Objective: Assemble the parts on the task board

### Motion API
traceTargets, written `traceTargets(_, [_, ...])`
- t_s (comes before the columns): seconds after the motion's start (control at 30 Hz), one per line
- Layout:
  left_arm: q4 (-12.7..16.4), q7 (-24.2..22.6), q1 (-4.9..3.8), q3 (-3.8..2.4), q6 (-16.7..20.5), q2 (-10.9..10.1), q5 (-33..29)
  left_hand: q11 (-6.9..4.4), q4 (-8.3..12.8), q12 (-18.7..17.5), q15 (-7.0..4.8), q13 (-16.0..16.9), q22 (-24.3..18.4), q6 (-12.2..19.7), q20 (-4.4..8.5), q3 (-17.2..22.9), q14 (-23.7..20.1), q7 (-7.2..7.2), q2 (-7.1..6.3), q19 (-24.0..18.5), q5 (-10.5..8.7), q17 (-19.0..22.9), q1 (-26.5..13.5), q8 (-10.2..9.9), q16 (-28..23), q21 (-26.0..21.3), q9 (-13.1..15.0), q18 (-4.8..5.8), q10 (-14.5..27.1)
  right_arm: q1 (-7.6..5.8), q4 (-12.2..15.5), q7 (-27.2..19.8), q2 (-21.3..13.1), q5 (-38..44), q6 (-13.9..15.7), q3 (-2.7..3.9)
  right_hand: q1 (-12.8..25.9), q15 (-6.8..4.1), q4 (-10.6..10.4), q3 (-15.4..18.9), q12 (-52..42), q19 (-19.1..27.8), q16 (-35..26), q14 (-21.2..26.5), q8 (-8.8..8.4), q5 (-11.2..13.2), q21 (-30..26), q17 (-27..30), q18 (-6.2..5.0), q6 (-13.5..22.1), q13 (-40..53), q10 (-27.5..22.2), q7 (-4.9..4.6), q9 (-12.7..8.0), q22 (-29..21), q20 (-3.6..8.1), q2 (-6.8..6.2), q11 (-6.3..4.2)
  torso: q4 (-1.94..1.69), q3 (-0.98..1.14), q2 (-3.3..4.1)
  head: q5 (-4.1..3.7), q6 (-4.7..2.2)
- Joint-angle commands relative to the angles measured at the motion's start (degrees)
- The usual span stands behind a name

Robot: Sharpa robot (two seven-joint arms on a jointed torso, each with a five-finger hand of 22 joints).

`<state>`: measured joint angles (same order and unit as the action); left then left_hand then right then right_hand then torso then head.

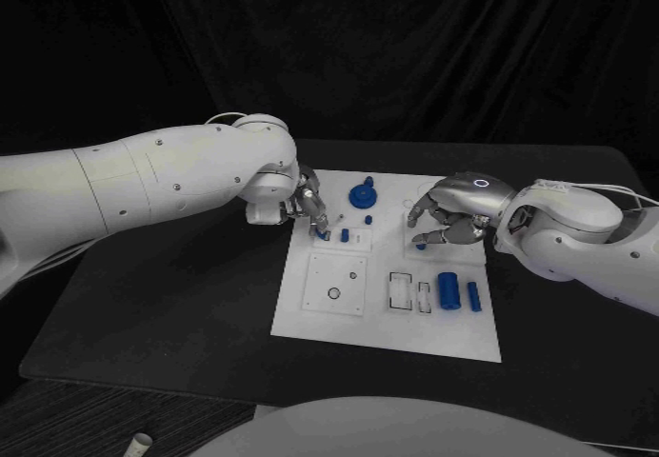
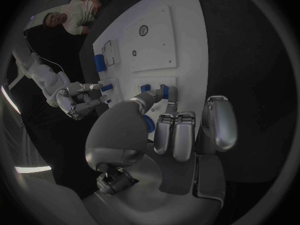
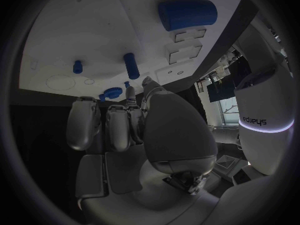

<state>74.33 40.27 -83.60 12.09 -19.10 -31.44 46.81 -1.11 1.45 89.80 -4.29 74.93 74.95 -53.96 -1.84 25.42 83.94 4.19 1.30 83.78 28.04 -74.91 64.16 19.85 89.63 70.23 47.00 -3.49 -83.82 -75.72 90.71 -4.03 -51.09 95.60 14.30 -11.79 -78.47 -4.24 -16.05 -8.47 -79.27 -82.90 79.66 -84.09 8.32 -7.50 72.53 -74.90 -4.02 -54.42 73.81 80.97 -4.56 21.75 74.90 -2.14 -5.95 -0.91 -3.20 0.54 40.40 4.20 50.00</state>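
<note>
Black table (image 1: 165, 314) under you, with the white board (image 1: 329, 319) in the middle, its long side running near to far.

Your left hand (image 1: 295, 202) sits over the board's far-left part. Its fingers (image 2: 170, 96) reach down and appear to pinch a small blue peg (image 1: 323, 232) that stands roughly upright, just left of a second peg (image 1: 345, 234) already standing in the board. In the left wrist view the peg (image 2: 164, 91) sits at the fingertips; you cannot tell whether it is seated, only touching, or still clear of the board.

Your right hand (image 1: 456, 211) hovers over the board's far-right part with its fingers (image 3: 119, 127) curled in; nothing shows between them. A blue gear (image 1: 363, 195) stands far of centre, between the two hands.

Two loose parts lie near-right of the right hand: a thick cylinder (image 1: 447, 291) and a thin rod (image 1: 474, 297), both with their long axes near to far, just right of two rectangular slots (image 1: 401, 291).

Judging by this, the peg is the step in hand, and the move turns on keeping it vertical over its hole. The cylinder and rod lie nearer your right hand.
</note>
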Motion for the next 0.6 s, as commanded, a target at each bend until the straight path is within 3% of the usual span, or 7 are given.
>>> traceTargets(0.03, [-0.09,2.70,0.33,0.06,-0.62,0.18,1.51,-0.24,7.92,0.20,-0.31,15.07,10.13,-0.08,0.18,7.98,6.06,-0.54,0.37,0.24,0.04,-15.09,-0.34,0.20,0.37,-0.07,0.08,-0.21,-6.18,0.12,0.00,1.05,0.05,0.13,-0.33,0.03,-0.17,-0.06,-0.02,0.03,0.28,0.22,-0.21,-1.90,-0.15,-0.30,-0.26,-0.90,0.20,-0.42,-0.05,-0.44,0.02,0.04,9.81,-0.02,0.24,0.01,-0.05,0.07,0.02,-0.10,0.00])
traceTargets(0.6, [-0.11,1.72,0.86,0.05,-1.36,0.79,1.61,-0.38,8.24,0.20,-0.43,15.07,10.16,-0.39,0.24,8.26,6.06,-0.84,0.09,0.30,0.16,-15.09,-1.16,1.06,0.37,0.07,0.00,-0.19,-6.18,0.13,-0.17,1.18,0.24,0.13,-0.73,0.02,-0.26,-0.06,0.01,-0.05,0.38,0.32,-0.35,-1.85,-0.09,-0.36,-0.56,-0.71,0.14,-0.57,-0.18,-0.52,0.04,0.06,9.73,-0.02,0.37,0.01,0.01,-0.01,0.04,-0.07,0.00])
